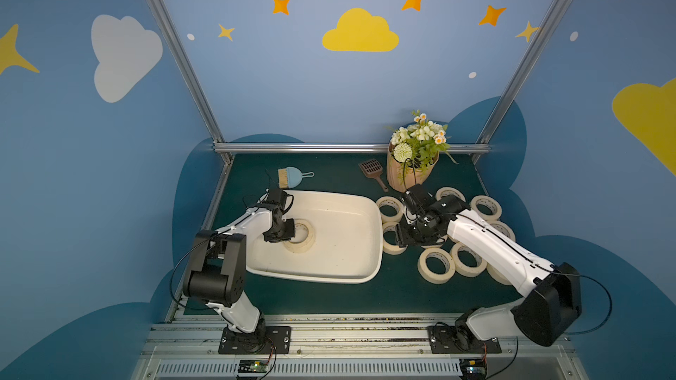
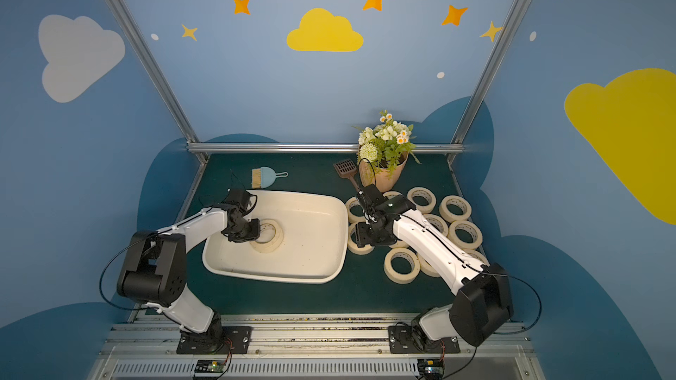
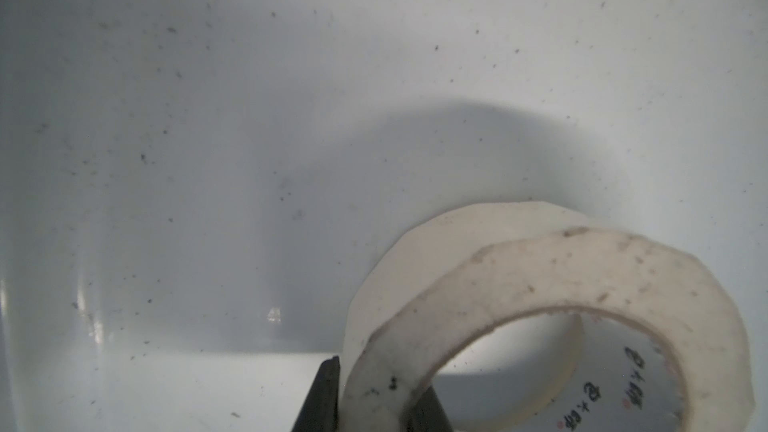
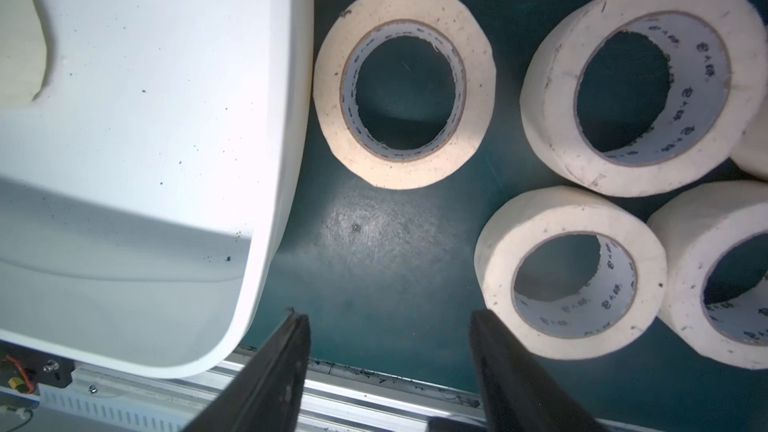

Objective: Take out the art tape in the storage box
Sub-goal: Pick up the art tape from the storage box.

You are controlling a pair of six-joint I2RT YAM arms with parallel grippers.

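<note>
The left pincer [image 1: 290, 231] is clamped on the wall of an art tape roll [image 3: 582, 276] inside the storage box [image 1: 345, 254]. Lift vertically, clear the rim, then traverse. The right pincer [image 4: 388, 315] stands wide, empty.

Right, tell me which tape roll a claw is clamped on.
The roll in the storage box, its wall pinched by the left claw; the right claw is open, holding none.
</note>
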